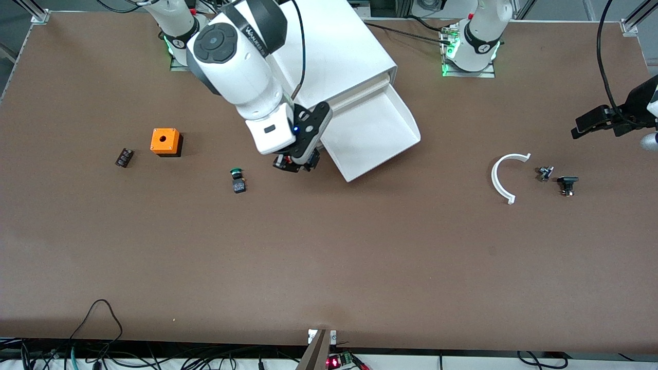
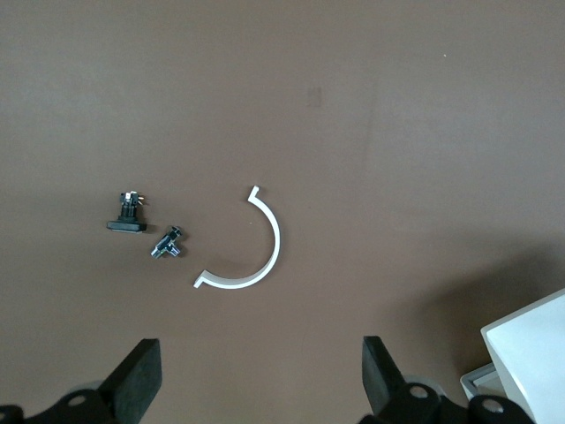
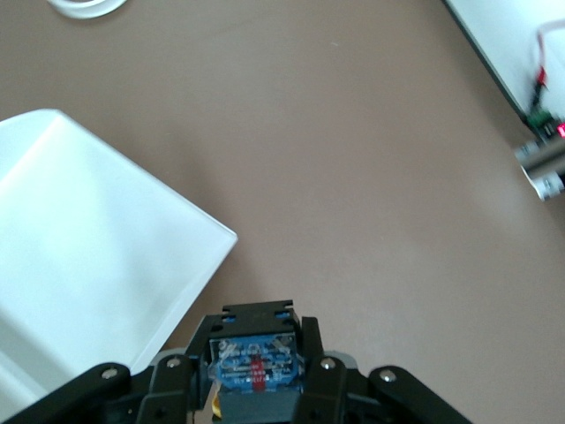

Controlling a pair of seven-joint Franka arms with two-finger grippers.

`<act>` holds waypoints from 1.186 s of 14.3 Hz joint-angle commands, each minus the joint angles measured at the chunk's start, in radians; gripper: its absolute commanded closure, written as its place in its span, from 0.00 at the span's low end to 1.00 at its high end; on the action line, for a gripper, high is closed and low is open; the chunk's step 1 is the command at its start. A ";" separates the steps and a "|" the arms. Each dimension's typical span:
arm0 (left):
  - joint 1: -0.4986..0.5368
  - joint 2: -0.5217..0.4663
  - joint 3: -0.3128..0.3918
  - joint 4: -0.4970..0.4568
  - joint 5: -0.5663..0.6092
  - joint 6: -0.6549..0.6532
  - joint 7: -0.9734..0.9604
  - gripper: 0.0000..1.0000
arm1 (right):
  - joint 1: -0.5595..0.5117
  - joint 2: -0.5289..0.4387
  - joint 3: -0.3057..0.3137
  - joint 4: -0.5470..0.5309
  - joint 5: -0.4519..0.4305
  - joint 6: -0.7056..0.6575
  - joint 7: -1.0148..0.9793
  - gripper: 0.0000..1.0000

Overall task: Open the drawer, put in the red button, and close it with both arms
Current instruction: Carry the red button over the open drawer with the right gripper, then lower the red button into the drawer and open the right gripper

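The drawer [image 1: 378, 128] stands pulled out of the white cabinet [image 1: 334, 51], and what shows of its tray holds nothing; it also shows in the right wrist view [image 3: 88, 247]. My right gripper [image 1: 294, 164] hangs over the table just beside the drawer's front corner, toward the right arm's end. In the right wrist view the right gripper [image 3: 256, 329] is shut on the red button [image 3: 256, 364]: I see its black body with a blue label, and the red cap is hidden. My left gripper [image 1: 583, 128] waits open and empty over the left arm's end of the table, and its open fingers [image 2: 139, 375] show in the left wrist view.
A green-capped button [image 1: 237, 180], an orange box with a hole [image 1: 165, 141] and a small dark part [image 1: 124, 157] lie toward the right arm's end. A white curved piece [image 1: 501, 177] and two small black parts [image 1: 545, 173] [image 1: 567, 184] lie below the left gripper.
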 commanded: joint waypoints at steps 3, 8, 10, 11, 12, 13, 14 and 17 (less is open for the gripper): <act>-0.031 0.018 -0.005 0.036 0.081 -0.050 -0.129 0.00 | 0.152 0.056 0.000 0.072 -0.112 -0.018 -0.097 0.65; -0.034 0.003 -0.007 0.022 0.082 -0.042 -0.163 0.00 | 0.251 0.095 -0.001 0.074 -0.179 -0.079 -0.249 0.63; -0.034 0.003 -0.007 0.022 0.083 -0.041 -0.158 0.00 | 0.286 0.102 -0.004 0.074 -0.196 -0.107 -0.274 0.64; -0.034 0.003 -0.007 0.022 0.082 -0.039 -0.158 0.00 | 0.297 0.112 -0.004 0.074 -0.202 -0.109 -0.275 0.64; -0.034 0.004 -0.007 0.022 0.082 -0.038 -0.158 0.00 | 0.307 0.125 -0.006 0.074 -0.202 -0.109 -0.277 0.64; -0.034 0.006 -0.007 0.022 0.082 -0.032 -0.160 0.00 | 0.312 0.142 -0.006 0.074 -0.202 -0.104 -0.278 0.64; -0.034 0.007 -0.007 0.022 0.082 -0.028 -0.160 0.00 | 0.321 0.160 -0.007 0.076 -0.204 -0.096 -0.281 0.64; -0.034 0.009 -0.007 0.022 0.082 -0.028 -0.161 0.00 | 0.398 0.211 -0.078 0.102 -0.202 -0.090 -0.281 0.64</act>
